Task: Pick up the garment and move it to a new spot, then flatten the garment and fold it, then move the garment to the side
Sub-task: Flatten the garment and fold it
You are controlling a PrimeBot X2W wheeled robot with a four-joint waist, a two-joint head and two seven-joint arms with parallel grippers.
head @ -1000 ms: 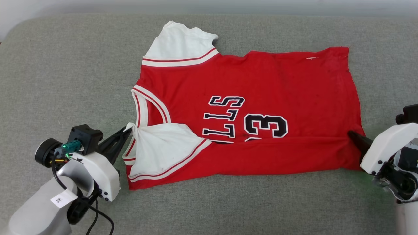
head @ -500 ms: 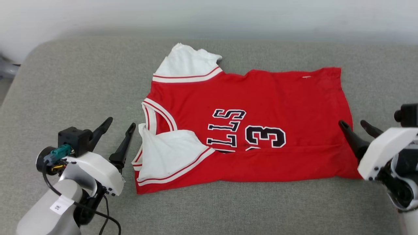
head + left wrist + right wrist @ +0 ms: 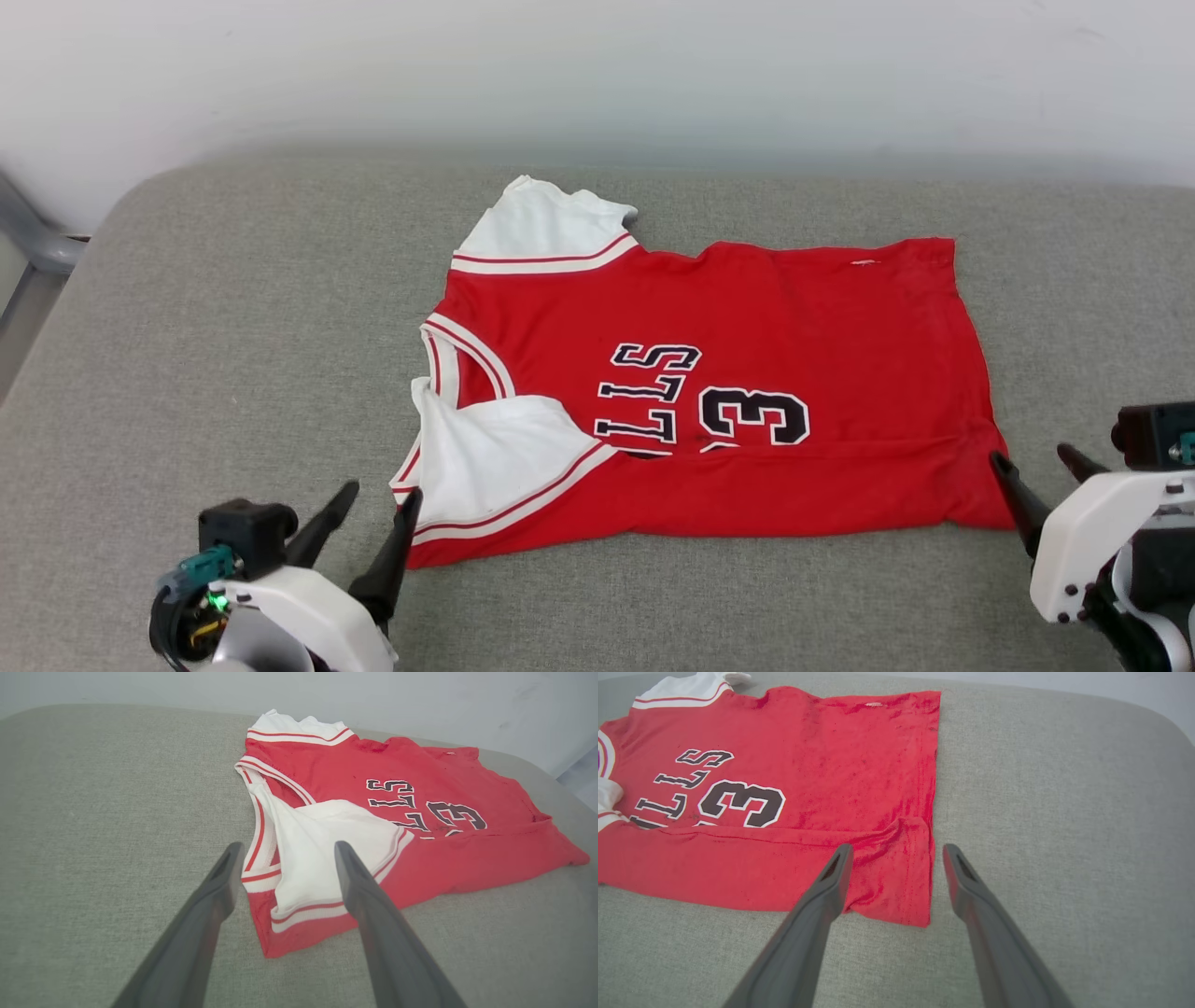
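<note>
A wide padded surface (image 3: pixel 233 327) covered in grey woven fabric, rounded at its 2 far corners, is backed by a plain pale wall (image 3: pixel 597 75), a curved grey bar (image 3: pixel 33 238) is glimpsed beyond its left edge, and everything is lit softly and evenly.

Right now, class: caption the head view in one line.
Partly folded red jersey T-shirt with white sleeves on grey cushion, flanked by open left gripper and right gripper.
</note>
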